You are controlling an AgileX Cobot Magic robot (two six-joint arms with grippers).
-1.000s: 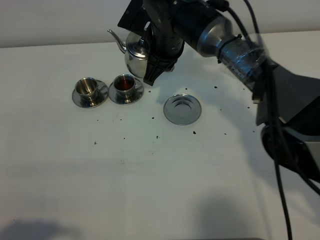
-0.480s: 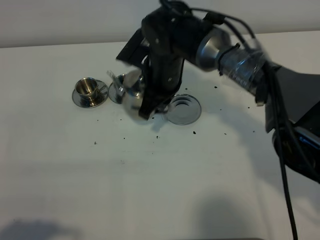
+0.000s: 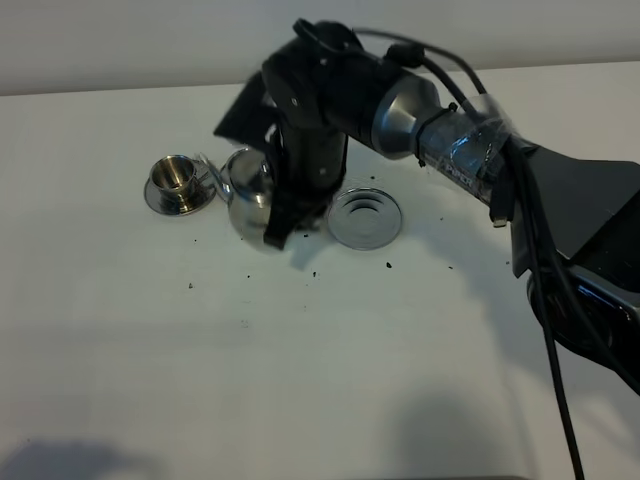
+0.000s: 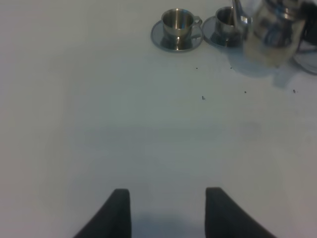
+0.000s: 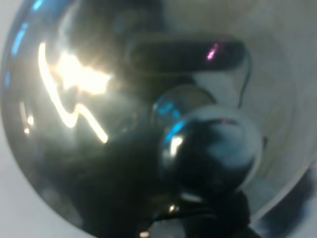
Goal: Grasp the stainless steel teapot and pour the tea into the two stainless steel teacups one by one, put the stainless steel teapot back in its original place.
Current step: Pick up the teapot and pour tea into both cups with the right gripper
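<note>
The stainless steel teapot (image 3: pixel 250 198) hangs about upright above the table, and my right gripper (image 3: pixel 283 214) is shut on its handle side. Its thin spout (image 4: pixel 238 12) leans over the teacup (image 4: pixel 227 21) nearer the pot; from the high camera the pot hides that cup. The other teacup (image 3: pixel 174 178) stands free on its saucer further left. The round steel coaster (image 3: pixel 365 218), the original place, lies bare just right of the pot. The right wrist view is filled by the pot's lid and knob (image 5: pixel 210 148). My left gripper (image 4: pixel 168 213) is open, far from everything.
Small dark specks (image 3: pixel 388 265) are scattered over the white table (image 3: pixel 300 380). The right arm's thick body and cables (image 3: pixel 470 150) stretch from the right edge across to the pot.
The right arm brought the teapot down and forward from behind the cups, keeping it about level. That cup is now covered in the high view.
</note>
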